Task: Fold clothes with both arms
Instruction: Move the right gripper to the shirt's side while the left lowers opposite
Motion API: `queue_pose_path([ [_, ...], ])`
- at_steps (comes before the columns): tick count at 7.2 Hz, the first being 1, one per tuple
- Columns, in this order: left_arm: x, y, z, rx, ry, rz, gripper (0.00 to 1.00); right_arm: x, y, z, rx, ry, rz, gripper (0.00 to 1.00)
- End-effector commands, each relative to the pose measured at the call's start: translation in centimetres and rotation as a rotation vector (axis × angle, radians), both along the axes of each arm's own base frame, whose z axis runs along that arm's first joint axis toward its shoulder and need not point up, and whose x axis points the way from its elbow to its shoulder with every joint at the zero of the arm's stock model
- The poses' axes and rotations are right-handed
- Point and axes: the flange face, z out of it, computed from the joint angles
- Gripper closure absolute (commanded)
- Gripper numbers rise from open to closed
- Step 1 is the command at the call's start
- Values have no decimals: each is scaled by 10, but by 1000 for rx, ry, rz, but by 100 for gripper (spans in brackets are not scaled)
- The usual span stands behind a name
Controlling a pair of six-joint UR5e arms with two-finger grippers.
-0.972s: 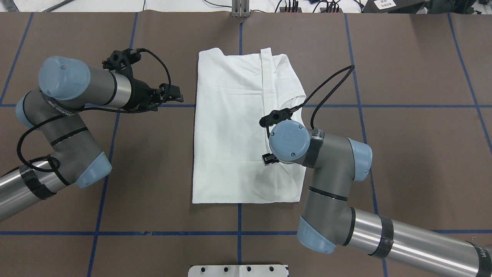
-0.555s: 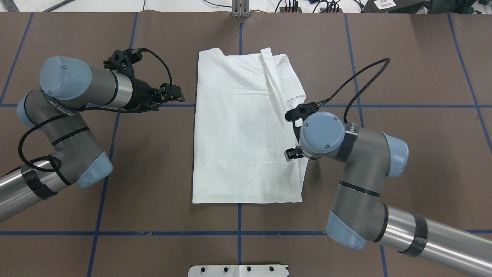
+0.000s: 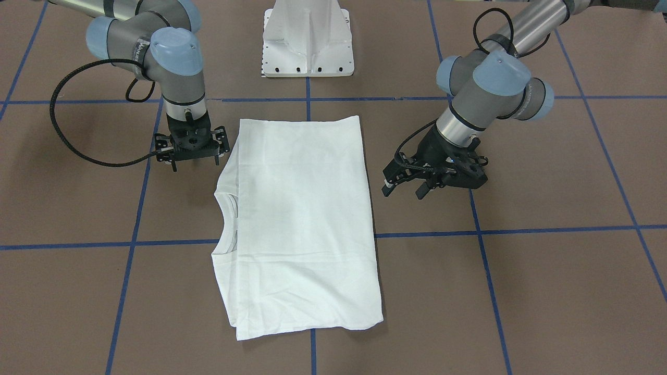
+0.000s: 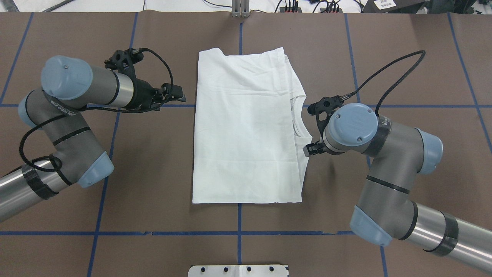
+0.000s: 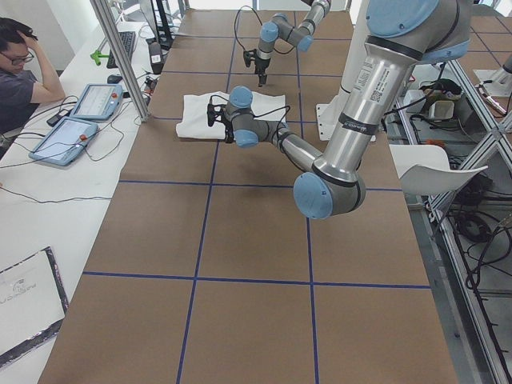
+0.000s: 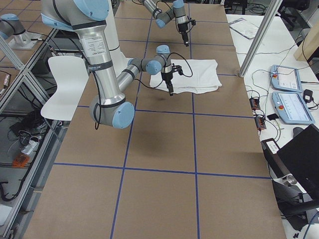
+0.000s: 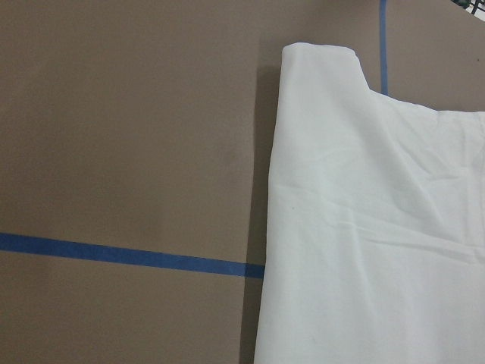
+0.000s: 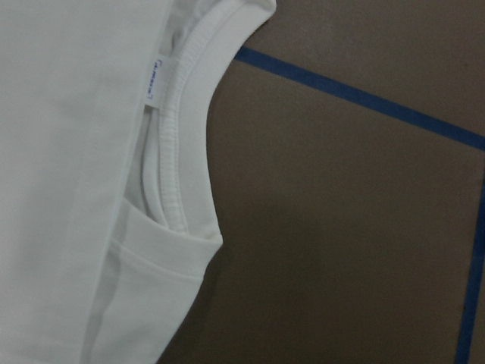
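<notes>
The white T-shirt [image 4: 246, 127] lies folded into a tall rectangle in the middle of the table, plain side up, no black text showing. Its ribbed collar [image 8: 178, 152] with the small neck tag [image 8: 154, 83] sits at the robot's right edge of the fold [image 3: 226, 219]. My right gripper [image 3: 195, 161] hovers open and empty just off that edge, beside the collar. My left gripper [image 3: 404, 188] is open and empty just off the opposite edge [image 4: 177, 94]. The left wrist view shows the shirt's far corner [image 7: 318, 57] flat on the table.
The brown table [image 4: 403, 77] carries blue tape grid lines [image 4: 134, 233]. The white pedestal base [image 3: 307, 41] stands at the robot's side. A metal post [image 4: 240, 9] and cables lie at the far edge. An operator [image 5: 20, 72] sits by tablets [image 5: 80, 120].
My right arm has pulled back to the right, from over the shirt to beside its collar edge. The raised fold line it stood over has gone and the cloth lies flat. Left arm barely moved.
</notes>
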Motion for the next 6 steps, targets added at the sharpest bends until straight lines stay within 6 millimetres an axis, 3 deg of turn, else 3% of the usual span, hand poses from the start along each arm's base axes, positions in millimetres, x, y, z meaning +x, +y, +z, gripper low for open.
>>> queue_pose_path([
  [1,-2,3,-7,0,9,7,0,12,3,-37,4,-86,-21,0],
  [2,-3,8,-15,4,17,11,0,22,11,-54,-4,-135,-32,0],
  [3,10,31,-24,-71,61,21,0,31,16,-61,-46,-173,-45,0],
  [5,53,100,-49,-216,66,94,0,47,23,-66,-120,-222,10,0],
  [6,61,149,-58,-306,68,120,1,56,30,-71,-156,-249,51,0],
])
